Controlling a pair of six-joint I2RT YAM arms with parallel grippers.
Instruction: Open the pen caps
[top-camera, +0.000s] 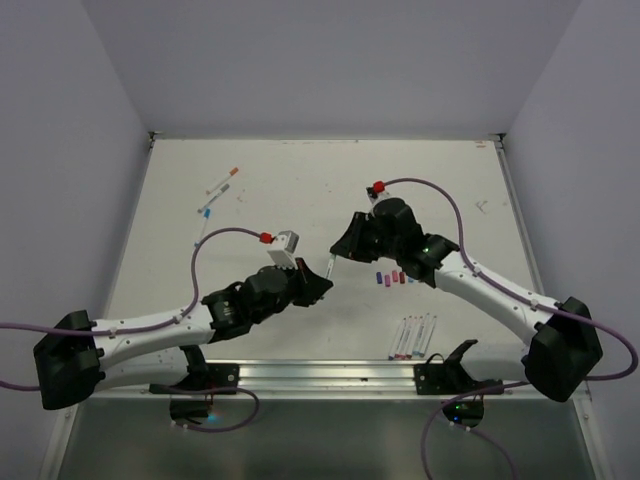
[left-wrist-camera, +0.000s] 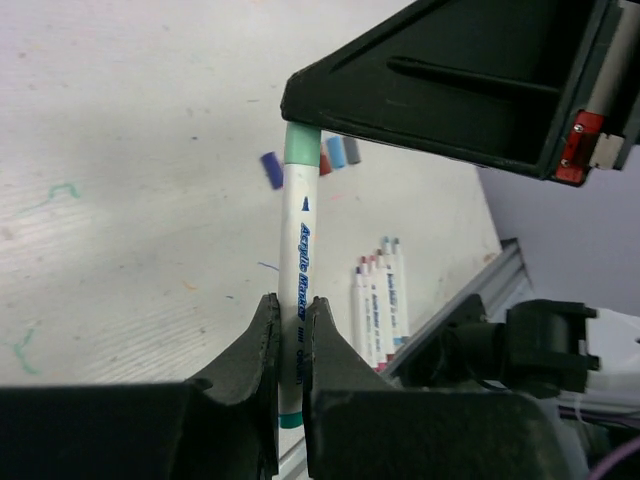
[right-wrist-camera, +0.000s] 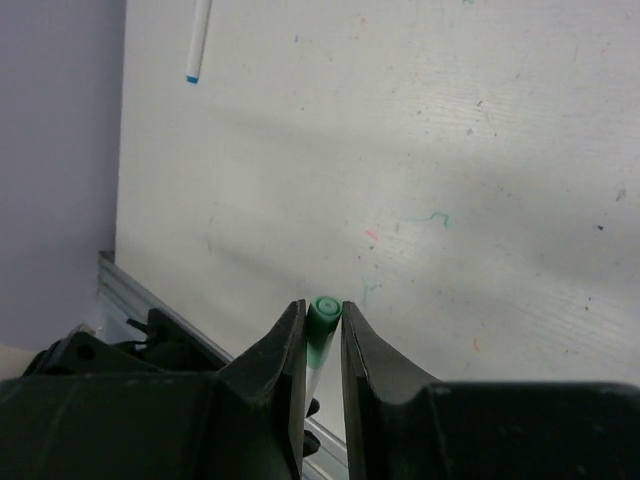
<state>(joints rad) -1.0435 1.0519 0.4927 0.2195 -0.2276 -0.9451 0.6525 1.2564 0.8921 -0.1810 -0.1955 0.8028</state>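
Two arms are getting ready to pull a green cap off a pen.
The left jaws are pinching the white pen (left-wrist-camera: 298, 270) by its barrel, and the right jaws are squeezing its green cap (right-wrist-camera: 323, 308). They are holding it in the air just left of the loose caps (top-camera: 393, 277) lying on the tabletop (top-camera: 300, 170). Next, I think, the right jaws are going to open and then close again.

green cap (left-wrist-camera: 301, 146) top hidden behind right gripper (left-wrist-camera: 306, 116)
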